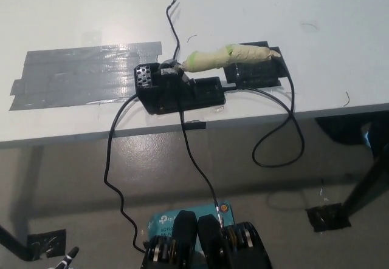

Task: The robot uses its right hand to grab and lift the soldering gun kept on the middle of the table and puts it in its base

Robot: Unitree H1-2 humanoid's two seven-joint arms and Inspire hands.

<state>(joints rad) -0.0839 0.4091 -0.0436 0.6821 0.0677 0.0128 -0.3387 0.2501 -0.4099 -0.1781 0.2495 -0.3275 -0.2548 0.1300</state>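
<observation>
The gun [231, 55] is seen resting in its base [179, 90] on the table [273, 8]. Only a sliver of the left hand [65, 258] is caught bottom left, so its grip can't be told.

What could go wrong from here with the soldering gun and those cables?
1. The soldering gun seems to sit tip-in at the base already, its handle tilted over a taped black block; a nudge might tip it out.
2. Black cables loop off the table edge; an arm coming in could snag them and drag the base.
3. Only a bit of the left hand shows at the lower left; the right is out of view.
</observation>
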